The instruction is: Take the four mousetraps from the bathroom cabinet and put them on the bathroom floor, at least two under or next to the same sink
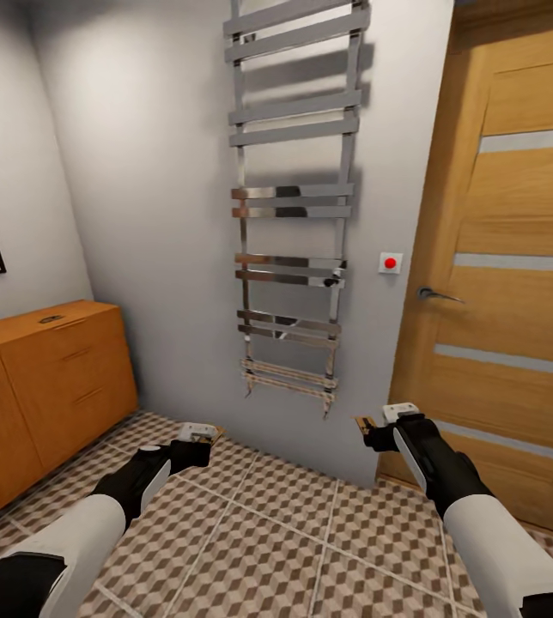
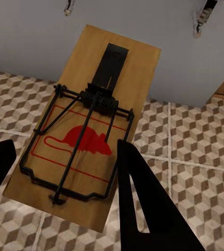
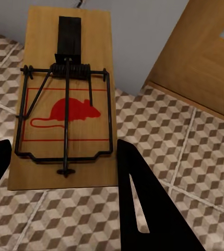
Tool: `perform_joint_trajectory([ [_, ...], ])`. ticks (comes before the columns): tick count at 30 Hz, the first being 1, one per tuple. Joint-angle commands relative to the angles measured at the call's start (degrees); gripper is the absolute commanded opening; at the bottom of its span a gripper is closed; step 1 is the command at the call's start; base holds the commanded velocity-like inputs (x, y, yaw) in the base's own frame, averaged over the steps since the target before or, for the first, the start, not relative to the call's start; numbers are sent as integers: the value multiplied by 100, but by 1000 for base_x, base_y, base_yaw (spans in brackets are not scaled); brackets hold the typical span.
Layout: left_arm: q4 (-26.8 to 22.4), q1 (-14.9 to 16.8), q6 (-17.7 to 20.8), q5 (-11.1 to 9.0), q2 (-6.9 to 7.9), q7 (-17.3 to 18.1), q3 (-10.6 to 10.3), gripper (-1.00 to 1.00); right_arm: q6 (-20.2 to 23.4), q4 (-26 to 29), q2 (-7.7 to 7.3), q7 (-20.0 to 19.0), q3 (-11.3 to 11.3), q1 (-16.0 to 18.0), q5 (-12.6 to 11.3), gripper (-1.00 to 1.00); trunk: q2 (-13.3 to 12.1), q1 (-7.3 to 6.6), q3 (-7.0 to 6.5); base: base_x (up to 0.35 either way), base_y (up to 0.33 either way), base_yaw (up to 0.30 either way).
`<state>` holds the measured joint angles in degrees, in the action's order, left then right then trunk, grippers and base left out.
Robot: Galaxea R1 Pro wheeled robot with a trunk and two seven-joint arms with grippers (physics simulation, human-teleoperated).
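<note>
A chrome towel rail point(image 1: 289, 197) hung on the grey wall ahead, an orange wooden dresser point(image 1: 40, 386) stood at the left, and a wooden door point(image 1: 500, 283) with a red wall button point(image 1: 389, 262) beside it stood at the right. Each mousetrap was a tan wooden slab bearing black wire and a red mouse print. The left gripper point(image 1: 199, 433) held one mousetrap point(image 2: 83, 136) between its jaws; the right gripper point(image 1: 379, 425) held another mousetrap point(image 3: 65, 99). Both arms reached forward, above the bathroom floor point(image 1: 268, 532).
</note>
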<state>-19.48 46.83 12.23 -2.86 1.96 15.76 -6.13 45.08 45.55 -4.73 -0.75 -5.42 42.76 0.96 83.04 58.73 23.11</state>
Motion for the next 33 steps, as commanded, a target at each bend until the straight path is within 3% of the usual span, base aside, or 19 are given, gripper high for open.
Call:
perform_joint_trajectory([
  [1,-12,2,34,-30,6,5,-35,-100,27,6,-5,-4,-20,4,10,-100,4,0,7,0,0,-49],
  [10,-12,2,34,-30,6,2,-33,-100,27,6,-2,-4,-22,4,2,-100,4,0,7,0,0,-83],
  [33,11,2,34,-39,6,-2,-36,-100,27,6,7,-4,-23,4,1,-100,4,0,7,0,0,-273],
])
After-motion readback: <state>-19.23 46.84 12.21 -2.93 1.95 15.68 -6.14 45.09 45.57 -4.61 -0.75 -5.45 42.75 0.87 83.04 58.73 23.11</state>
